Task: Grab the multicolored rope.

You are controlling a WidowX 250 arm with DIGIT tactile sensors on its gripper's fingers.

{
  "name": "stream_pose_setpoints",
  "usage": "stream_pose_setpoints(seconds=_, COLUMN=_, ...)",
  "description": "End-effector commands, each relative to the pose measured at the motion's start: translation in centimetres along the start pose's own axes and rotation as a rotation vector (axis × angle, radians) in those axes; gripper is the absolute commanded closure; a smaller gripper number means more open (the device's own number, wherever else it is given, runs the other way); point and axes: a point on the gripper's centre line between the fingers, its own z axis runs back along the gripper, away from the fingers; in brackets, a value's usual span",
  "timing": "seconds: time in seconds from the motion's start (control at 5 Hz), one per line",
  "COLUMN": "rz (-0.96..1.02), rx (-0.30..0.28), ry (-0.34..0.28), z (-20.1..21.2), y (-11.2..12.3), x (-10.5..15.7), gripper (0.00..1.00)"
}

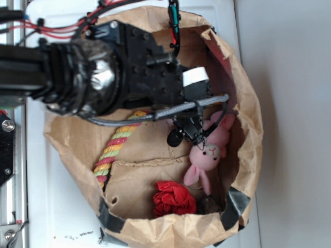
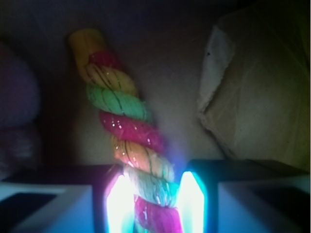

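Rope (image 2: 131, 141) lies on the paper bag (image 1: 243, 103) floor, one end running between the gripper (image 2: 155, 204) fingers; pads appear pressed against both sides, though glare obscures contact. Count: one rope, one pink bunny (image 1: 207, 155), one red cloth ball (image 1: 173, 199), one grey cable (image 1: 155, 114)

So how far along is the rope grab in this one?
Done: the arm is down in the paper bag, and in the wrist view the pincer straddles the rope, a finger on each side. In hand: closing; whether the fingers already press the rope cannot be told. Left: a firm grip and a lift, as the rope's other end lies on the bag floor. The pink bunny is untouched.
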Motion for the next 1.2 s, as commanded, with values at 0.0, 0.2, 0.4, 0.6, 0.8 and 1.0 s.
stream_pose_setpoints(seconds=0.0, rz=-0.079, rx=-0.063, ry=-0.016, z=3.9, y=-0.1, x=0.3, gripper=1.00)
stream_pose_setpoints(seconds=0.2, rz=-0.098, rx=-0.066, ry=0.003, z=5.6, y=0.3, x=-0.6, gripper=1.00)
stream_pose_setpoints(seconds=0.4, rz=-0.104, rx=-0.099, ry=0.039, z=8.6, y=0.5, x=-0.4, gripper=1.00)
stream_pose_setpoints(seconds=0.6, rz=-0.154, rx=-0.091, ry=0.063, z=11.4, y=0.4, x=-0.7, gripper=1.00)
stream_pose_setpoints(seconds=0.8, rz=-0.186, rx=-0.035, ry=0.027, z=14.2, y=-0.5, x=-0.7, gripper=1.00)
stream_pose_setpoints(seconds=1.0, rz=-0.208, rx=-0.014, ry=0.034, z=16.3, y=-1.1, x=-0.5, gripper=1.00)
